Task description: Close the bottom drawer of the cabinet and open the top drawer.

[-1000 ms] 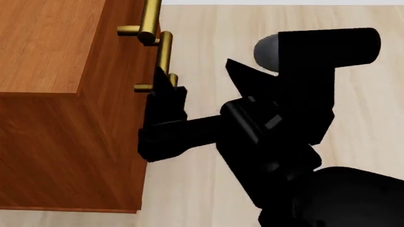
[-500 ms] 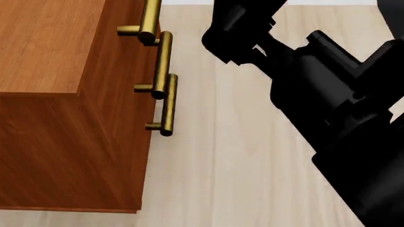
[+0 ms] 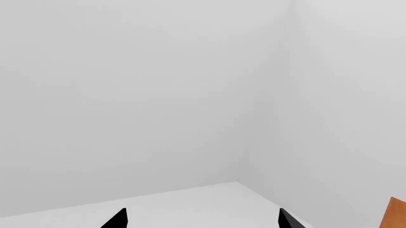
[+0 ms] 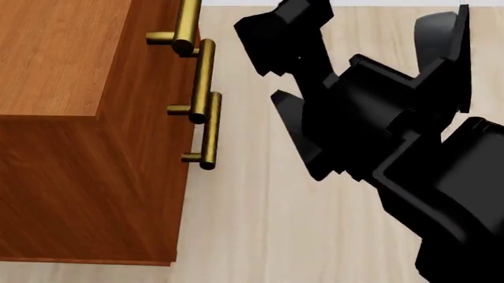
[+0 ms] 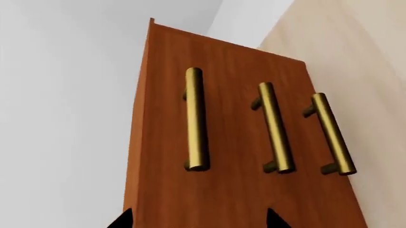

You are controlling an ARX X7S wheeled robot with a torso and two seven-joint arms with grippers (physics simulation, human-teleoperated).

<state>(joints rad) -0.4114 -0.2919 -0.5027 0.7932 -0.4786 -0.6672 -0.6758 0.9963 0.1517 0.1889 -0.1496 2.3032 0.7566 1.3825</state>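
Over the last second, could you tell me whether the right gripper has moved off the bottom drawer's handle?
Yes. The right gripper has pulled up and away from the cabinet, clear of the bottom drawer's handle.

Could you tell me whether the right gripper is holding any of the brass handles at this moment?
No. In the right wrist view, the right gripper's open fingertips sit short of the cabinet front, touching none of the three brass handles.

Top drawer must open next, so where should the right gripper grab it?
Take the top drawer by its bar handle at mid-length, coming straight at the cabinet front with the open right gripper, one finger either side. The bar stands off the front on posts, leaving a gap.
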